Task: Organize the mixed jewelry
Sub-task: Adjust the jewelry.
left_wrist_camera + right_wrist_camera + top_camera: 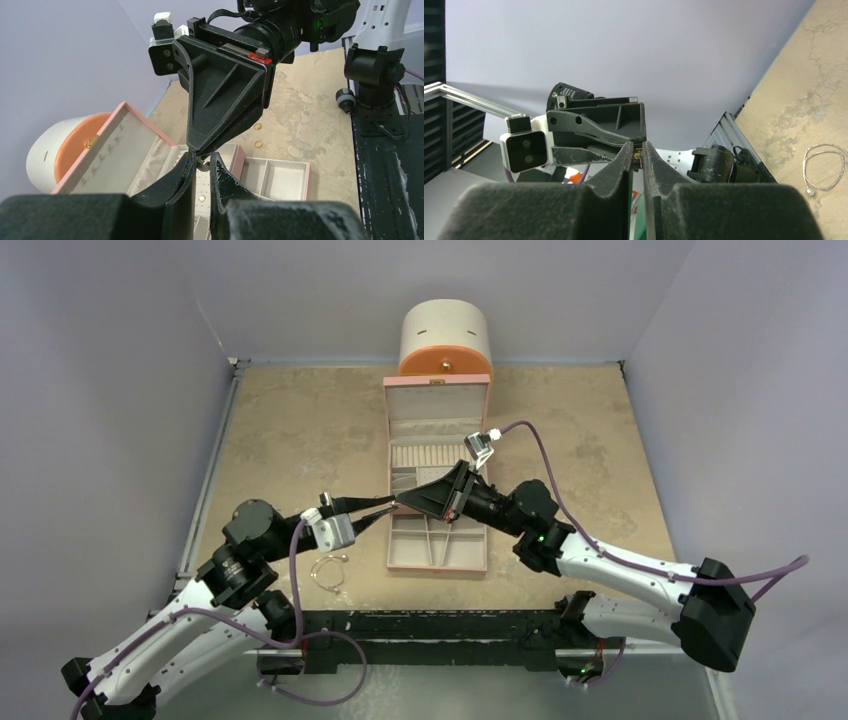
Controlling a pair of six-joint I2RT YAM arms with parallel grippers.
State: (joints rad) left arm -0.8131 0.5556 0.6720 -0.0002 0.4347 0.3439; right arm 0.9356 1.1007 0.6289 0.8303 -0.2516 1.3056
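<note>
Jewelry, mixed, lying in several places.

Top view: we list a bangle (pixel 328 570) on the tabletop (pixel 300 430), just left of the open pink box (pixel 437 540). The left claw (pixel 390 506) and right claw (pixel 400 501) meet tip to tip over the box's left edge.

Left wrist view: the left claw is pinched onto a tiny gold piece (pixel 202 163), with the right claw's tips coming down on the same spot. Two gold rings (pixel 258 127) lie loose on the tabletop beyond the box. One stud (pixel 202 198) sits inside a compartment.

Right wrist view: the right claw's jaws are nearly together about the piece; we cannot tell whether they grip it.

Risk, as we judge it: the piece is tiny and shared. If one claw lets go before the other holds firm, it drops into a wrong compartment or onto the tabletop. The tips could also collide.
</note>
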